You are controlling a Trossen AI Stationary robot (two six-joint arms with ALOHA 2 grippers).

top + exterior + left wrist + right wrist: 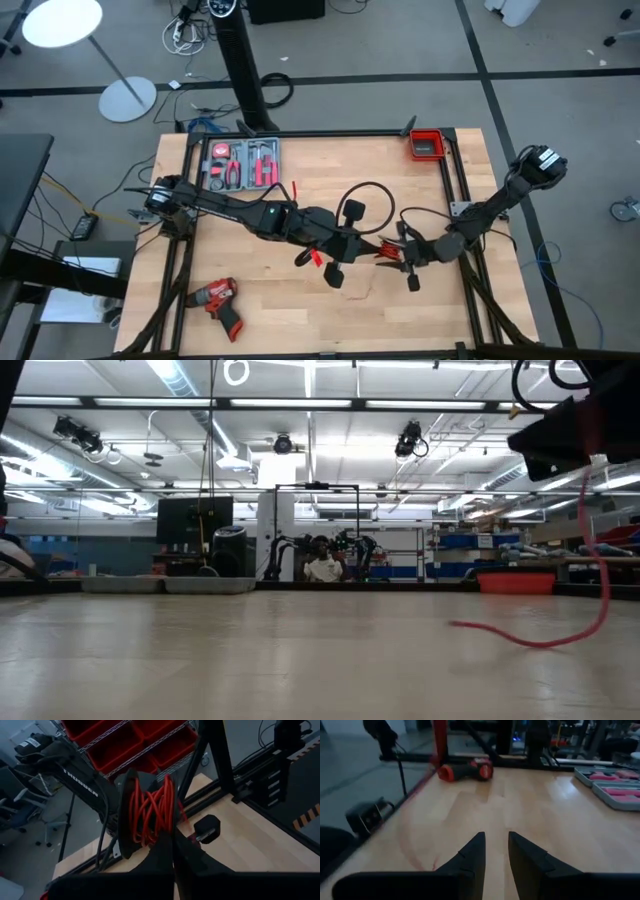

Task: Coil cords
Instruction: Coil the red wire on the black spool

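The left gripper (175,847), jaws clenched on the red wire (150,807), holds its coil above mid-tabletop (300,300). The right gripper (495,851) stands beside it, jaws parted and empty (black cable (370,195) behind). A careless tug could unravel the loops.

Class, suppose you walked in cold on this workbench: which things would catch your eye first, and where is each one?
The thin bright red wire stands out first, wound in loops and held in the left claw near the middle of the pale wooden table. Next comes the red and black power drill lying near the table's front left corner. Then the grey tray of red-handled hand tools at the back left.
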